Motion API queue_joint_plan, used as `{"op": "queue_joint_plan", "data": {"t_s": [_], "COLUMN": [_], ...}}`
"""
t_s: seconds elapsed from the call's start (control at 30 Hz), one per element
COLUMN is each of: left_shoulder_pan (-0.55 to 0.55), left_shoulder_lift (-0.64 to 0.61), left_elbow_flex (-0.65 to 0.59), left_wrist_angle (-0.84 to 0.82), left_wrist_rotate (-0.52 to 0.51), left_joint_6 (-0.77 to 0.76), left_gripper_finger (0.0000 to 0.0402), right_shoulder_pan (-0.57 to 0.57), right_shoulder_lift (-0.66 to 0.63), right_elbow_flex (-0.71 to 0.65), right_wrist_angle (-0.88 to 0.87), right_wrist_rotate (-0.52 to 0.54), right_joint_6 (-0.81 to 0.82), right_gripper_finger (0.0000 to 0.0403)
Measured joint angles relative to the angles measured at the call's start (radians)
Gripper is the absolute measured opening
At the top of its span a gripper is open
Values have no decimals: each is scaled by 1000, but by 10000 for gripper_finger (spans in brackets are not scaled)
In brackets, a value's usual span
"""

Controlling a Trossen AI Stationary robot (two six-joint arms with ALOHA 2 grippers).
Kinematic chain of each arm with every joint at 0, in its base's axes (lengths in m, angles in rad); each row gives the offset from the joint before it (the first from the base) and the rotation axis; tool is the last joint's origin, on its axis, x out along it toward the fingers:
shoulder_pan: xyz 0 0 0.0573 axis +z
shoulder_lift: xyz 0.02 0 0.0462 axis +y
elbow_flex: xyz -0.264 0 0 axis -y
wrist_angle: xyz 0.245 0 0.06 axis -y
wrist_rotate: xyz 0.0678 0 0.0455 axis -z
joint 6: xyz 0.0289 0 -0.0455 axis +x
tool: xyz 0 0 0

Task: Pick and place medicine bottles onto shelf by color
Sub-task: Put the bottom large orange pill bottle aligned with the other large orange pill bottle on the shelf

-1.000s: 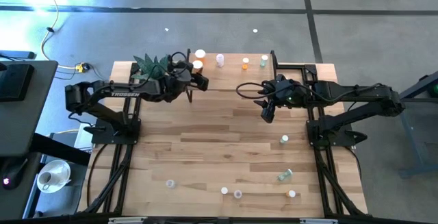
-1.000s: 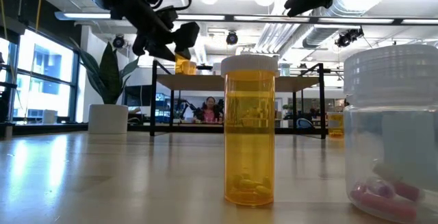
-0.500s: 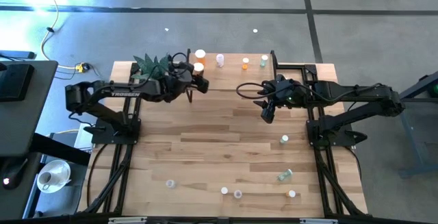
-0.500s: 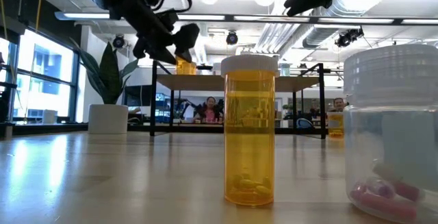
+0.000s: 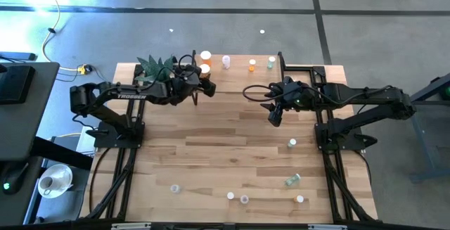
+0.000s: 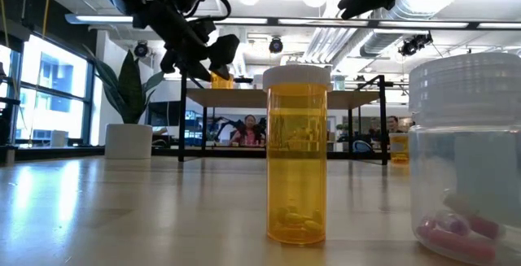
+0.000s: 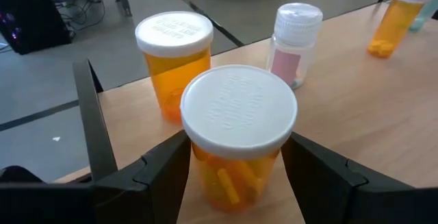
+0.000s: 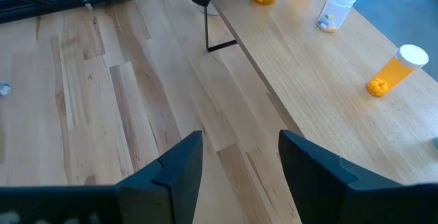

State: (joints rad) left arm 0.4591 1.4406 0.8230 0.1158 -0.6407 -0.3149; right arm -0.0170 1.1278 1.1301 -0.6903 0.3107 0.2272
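Your left gripper [image 7: 236, 166] pinches an orange bottle [image 7: 236, 138] over the shelf [image 5: 242, 67] at the table's far edge, just beside another orange bottle [image 7: 174, 56] standing there. Your right gripper [image 8: 236, 159] hangs spread above mid-table, holding nothing.

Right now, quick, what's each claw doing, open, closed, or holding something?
Left claw: closed on an orange bottle over the shelf.
Right claw: open, holding nothing, above the table.
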Motion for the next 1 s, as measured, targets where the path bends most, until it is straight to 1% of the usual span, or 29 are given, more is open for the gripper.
{"op": "queue_joint_plan", "data": {"t_s": [0.13,0.27,0.5,0.7,0.87,1.0], "left_shoulder_pan": [0,0,0,0,0,0], "left_shoulder_lift": [0,0,0,0,0,0], "left_elbow_flex": [0,0,0,0,0,0], "left_wrist_angle": [0,1,8,8,8,8], "left_wrist_rotate": [0,0,0,1,1,1], "left_joint_6": [-2,-48,8,4,2,1], "left_gripper_finger": [218,218,218,219,228,245], "right_shoulder_pan": [0,0,0,0,0,0], "right_shoulder_lift": [0,0,0,0,0,0], "right_elbow_flex": [0,0,0,0,0,0], "right_wrist_angle": [0,0,0,0,0,0], "right_wrist_rotate": [0,0,0,0,0,0], "right_joint_6": [0,0,0,0,0,0], "right_gripper_finger": [184,184,184,184,184,184]}}
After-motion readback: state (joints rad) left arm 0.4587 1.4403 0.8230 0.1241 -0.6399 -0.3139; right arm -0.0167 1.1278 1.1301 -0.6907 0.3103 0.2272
